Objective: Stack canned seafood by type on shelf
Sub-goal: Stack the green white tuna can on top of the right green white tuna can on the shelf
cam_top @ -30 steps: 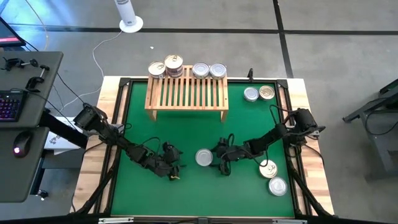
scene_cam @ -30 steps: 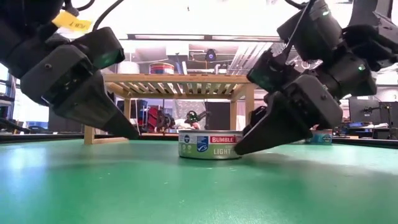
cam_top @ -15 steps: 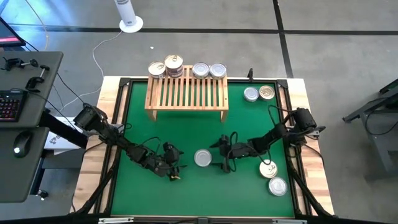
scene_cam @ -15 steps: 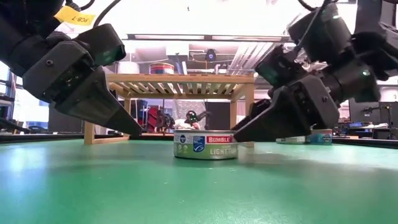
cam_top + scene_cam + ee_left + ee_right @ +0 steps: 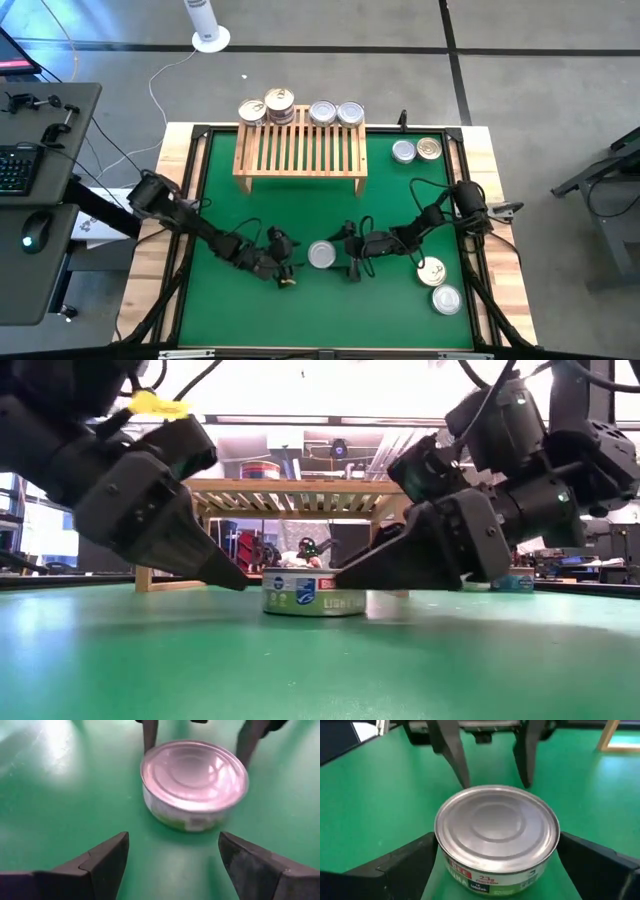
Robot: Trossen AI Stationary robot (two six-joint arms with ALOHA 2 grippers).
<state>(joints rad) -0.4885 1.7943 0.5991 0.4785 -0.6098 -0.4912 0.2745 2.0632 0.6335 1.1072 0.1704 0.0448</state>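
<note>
One silver-lidded tin of canned seafood point(image 5: 321, 255) stands flat on the green mat point(image 5: 250, 220), between my two grippers. My right gripper point(image 5: 497, 840) is open, with one finger on each side of this tin point(image 5: 496, 827). It comes in low from the table's right point(image 5: 345, 572). My left gripper point(image 5: 172, 845) is open too. It faces the tin point(image 5: 194, 777) from the left, a short gap away point(image 5: 285, 268). The wooden shelf point(image 5: 300, 150) stands at the far side and carries several tins point(image 5: 322, 112) along its far edge. My right gripper has the tin's side wall point(image 5: 445, 857) between its open fingers point(image 5: 400, 865). They slant slightly down from the table's right. The tin stands flat on the mat, lid up. I cannot tell whether the fingers touch the wall.
Two tins point(image 5: 416, 150) sit on the mat at the far right beside the shelf. Two more point(image 5: 438, 284) lie at the near right, close to my right arm. A black frame point(image 5: 195, 200) borders the mat.
My right gripper has gone toward the table's left and tipped lower, closer to level. The tin has slid a little along the mat toward the left with it, still flat and closer to my left gripper.
</note>
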